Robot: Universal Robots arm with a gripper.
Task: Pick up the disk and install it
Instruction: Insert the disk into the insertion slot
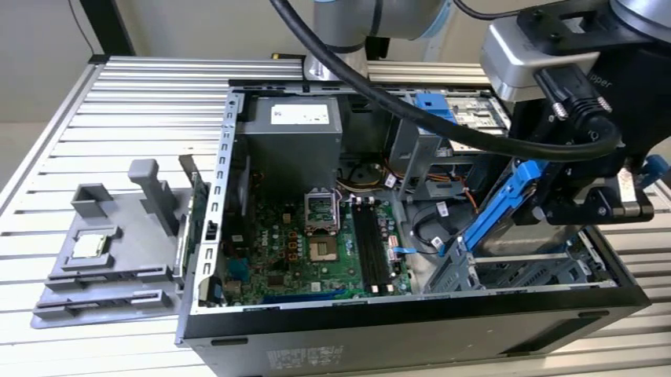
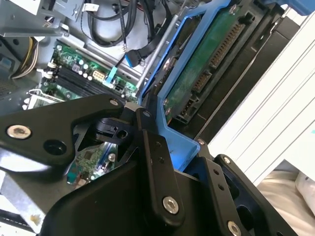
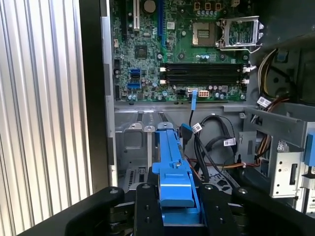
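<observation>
Hand (image 3: pixel 178 204) holds disk (image 1: pixel 495 212) tilted over computer case (image 1: pixel 419 334).

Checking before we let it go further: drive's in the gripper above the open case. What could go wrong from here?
1. The disk hangs tilted over the metal bay; it may catch on the bay's edge rather than slide in.
2. Loose cables lie beside the bay and could get pinched.
3. The gripper appears to clamp the blue carrier near one end, so the disk might pivot.
</observation>
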